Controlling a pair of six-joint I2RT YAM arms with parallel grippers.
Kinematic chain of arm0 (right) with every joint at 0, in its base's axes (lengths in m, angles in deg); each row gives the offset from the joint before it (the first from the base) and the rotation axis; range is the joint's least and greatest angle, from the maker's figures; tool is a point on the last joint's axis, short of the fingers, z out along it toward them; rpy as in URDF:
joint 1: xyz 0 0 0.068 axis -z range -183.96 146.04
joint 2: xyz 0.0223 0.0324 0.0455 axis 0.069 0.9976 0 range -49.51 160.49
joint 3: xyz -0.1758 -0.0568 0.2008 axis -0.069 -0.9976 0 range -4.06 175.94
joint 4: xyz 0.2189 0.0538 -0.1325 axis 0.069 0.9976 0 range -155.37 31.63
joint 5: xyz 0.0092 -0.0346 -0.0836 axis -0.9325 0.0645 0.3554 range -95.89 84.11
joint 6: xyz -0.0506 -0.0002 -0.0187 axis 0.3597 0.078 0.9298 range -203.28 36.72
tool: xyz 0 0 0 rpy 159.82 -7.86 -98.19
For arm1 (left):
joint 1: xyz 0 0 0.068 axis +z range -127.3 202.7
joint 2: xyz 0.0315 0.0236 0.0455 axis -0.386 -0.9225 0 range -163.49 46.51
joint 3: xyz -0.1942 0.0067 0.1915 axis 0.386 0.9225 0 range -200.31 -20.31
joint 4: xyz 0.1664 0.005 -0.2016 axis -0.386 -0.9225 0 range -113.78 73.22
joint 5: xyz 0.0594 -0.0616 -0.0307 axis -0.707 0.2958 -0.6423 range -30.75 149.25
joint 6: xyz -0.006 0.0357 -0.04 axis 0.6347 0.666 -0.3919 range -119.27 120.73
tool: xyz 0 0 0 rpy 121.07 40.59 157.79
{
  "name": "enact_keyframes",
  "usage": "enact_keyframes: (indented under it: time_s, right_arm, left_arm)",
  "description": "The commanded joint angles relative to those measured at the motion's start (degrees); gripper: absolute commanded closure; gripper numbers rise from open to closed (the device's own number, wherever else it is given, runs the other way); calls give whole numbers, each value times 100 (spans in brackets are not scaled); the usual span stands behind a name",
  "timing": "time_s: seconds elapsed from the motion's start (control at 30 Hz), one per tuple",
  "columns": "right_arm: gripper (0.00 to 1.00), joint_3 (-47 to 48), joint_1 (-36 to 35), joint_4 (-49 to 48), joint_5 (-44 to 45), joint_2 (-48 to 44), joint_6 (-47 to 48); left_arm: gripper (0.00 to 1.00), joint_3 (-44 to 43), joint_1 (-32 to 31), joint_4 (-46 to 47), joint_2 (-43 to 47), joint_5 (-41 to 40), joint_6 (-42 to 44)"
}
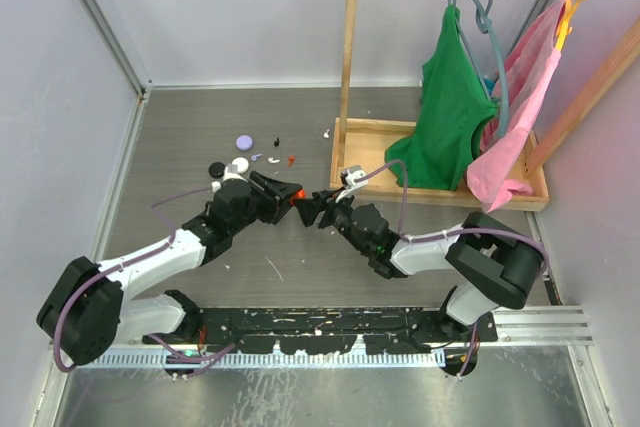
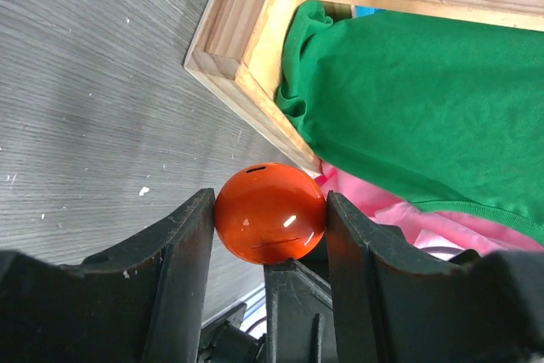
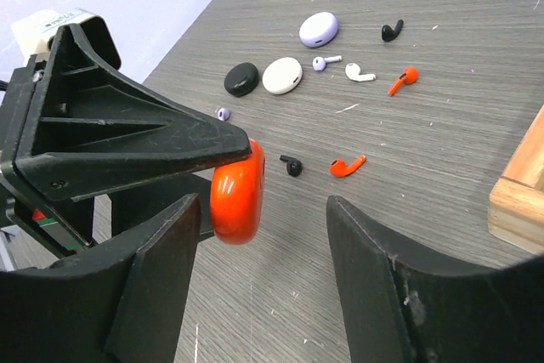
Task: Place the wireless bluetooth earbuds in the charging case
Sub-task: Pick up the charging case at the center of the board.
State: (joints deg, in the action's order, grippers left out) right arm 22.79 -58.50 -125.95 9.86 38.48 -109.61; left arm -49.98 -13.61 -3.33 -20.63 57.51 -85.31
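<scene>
Working above the surface [image 1: 300, 117] with left pincer [image 2: 270, 206] clamped on the red case [image 3: 238, 193] and right pincer [image 3: 263, 204] apart astride it, not touching. Likely handing the case over: next, right pincer closes on it and left lets go. Then fetch the red earbud [image 3: 347, 165], flat on the surface beyond, long axis roughly front to back, head end unclear.

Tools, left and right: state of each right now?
Left tool: closed on the red charging case.
Right tool: open, close to that case, holding nothing.
</scene>
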Motion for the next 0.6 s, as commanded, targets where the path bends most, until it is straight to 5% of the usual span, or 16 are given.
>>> enact_keyframes:
  time_s: [0.0, 0.33, 0.57]
  right_arm:
    - [37, 224, -30, -491, 79, 58, -83]
    - [70, 167, -25, -509, -3, -13, 42]
    - [79, 398, 164, 388, -937, -494, 451]
  left_arm:
    - [60, -58, -41, 485, 96, -123, -63]
    - [55, -33, -63, 561, 112, -121, -2]
    - [29, 76, -24, 208, 539, -282, 835]
